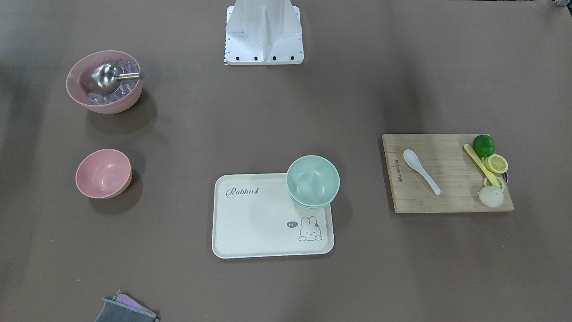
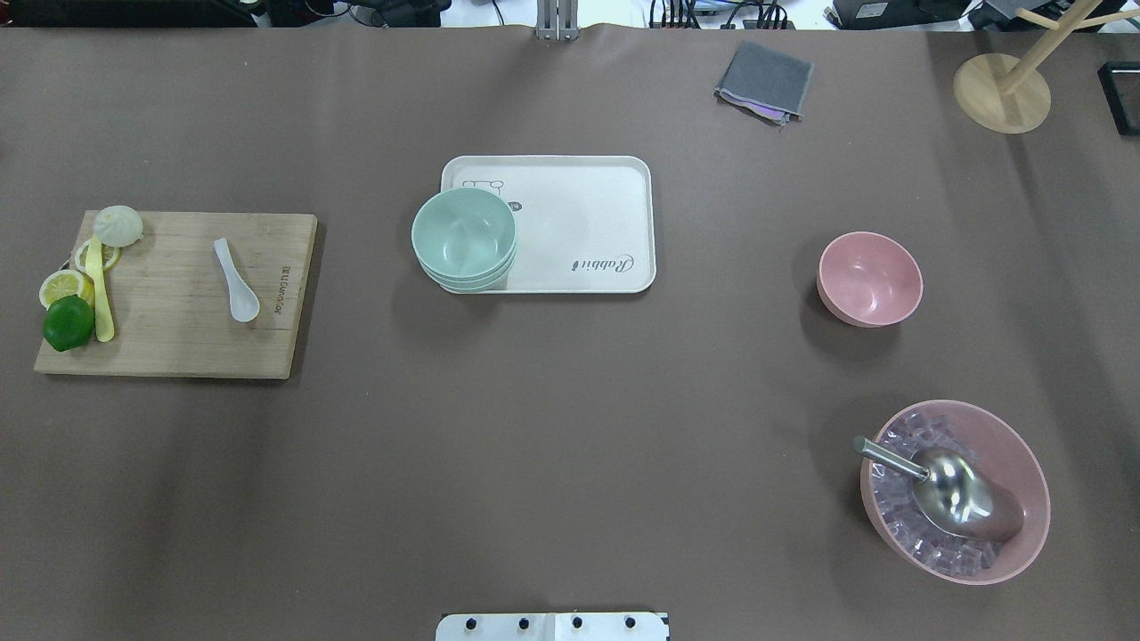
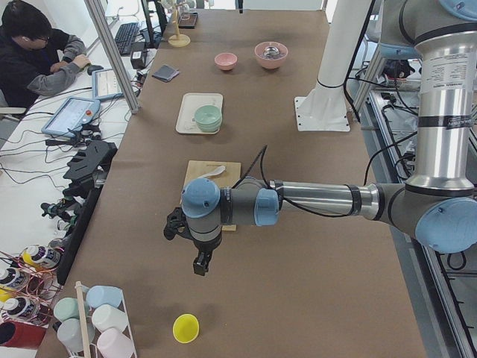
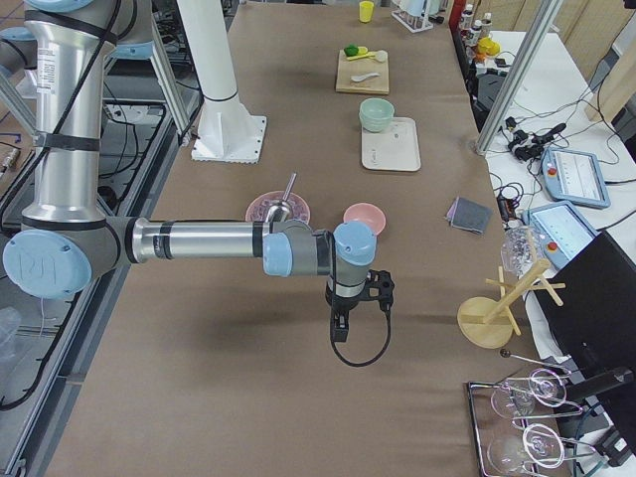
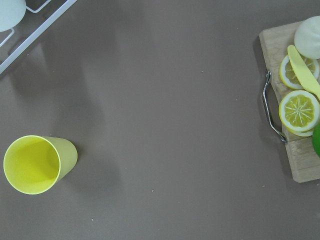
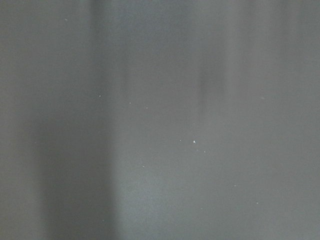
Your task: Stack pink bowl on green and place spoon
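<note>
Mistaking one pink vessel for the other was the plainest risk. The small, empty pink bowl (image 2: 870, 278) stood alone on the worktop (image 2: 570, 427) on the robot's right side, while nearer the base a large pink bowl (image 2: 1033, 481) held ice cubes and a metal scoop (image 2: 953, 490). The small bowl's wall was smooth, rounded and glossy, so a shallow pinch on the rim could probably have slipped. The green bowl (image 2: 464, 233), topmost of a nested few, sat at the corner of the tray (image 2: 606, 205) and seemed to overhang its edge. A hard or off-centre landing might have tipped the nest or nudged it off. The white spoon (image 2: 237, 283) lay flat on the cutting board (image 2: 178, 347), well apart from both bowls, and its low, thin handle looked awkward to lift. The left pincer (image 3: 200, 262) hung beyond the board's outer end, the right pincer (image 4: 340, 326) past the pink bowl; whether either was spread or pressed together I could not tell.
</note>
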